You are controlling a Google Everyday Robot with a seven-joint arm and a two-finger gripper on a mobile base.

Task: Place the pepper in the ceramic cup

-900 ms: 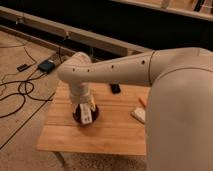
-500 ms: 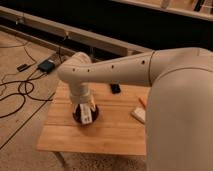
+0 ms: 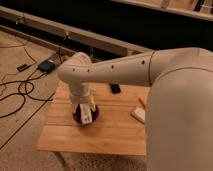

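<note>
Shows next to nothing moved since the earlier frames: same bent arm, same low hang of the gripper over the dark bowl. Nearest, fills the right side with the bulky white arm [image 3: 175, 110], hiding the right end of the wooden table [image 3: 110, 137]. Toward the table's left half, finds the dark bowl [image 3: 76, 115] with the gripper [image 3: 84, 106] pointed straight down, into it or just above it; partly open, and no sign of anything carried. Right of the bowl and well apart from it, spots the pale block [image 3: 138, 115] at the edge of the arm's outline. Just beyond that block lies the pepper [image 3: 141, 102], a thin orange sliver on the wood, partly cut off by the arm. Behind the bowl and a little right, notes a small black object [image 3: 115, 88]. Fails to find the ceramic cup anywhere, perhaps hidden behind the arm. Farther back and left of the bowl, on the floor, picks out loose cables [image 3: 20, 92] and a dark box [image 3: 46, 65]. Reads as the step ahead of the reach for the pepper, with the task barely begun. Calls next for a rise clear of the bowl, a swing right to the pepper, a close across its narrow width, and care not to nudge the block.
</note>
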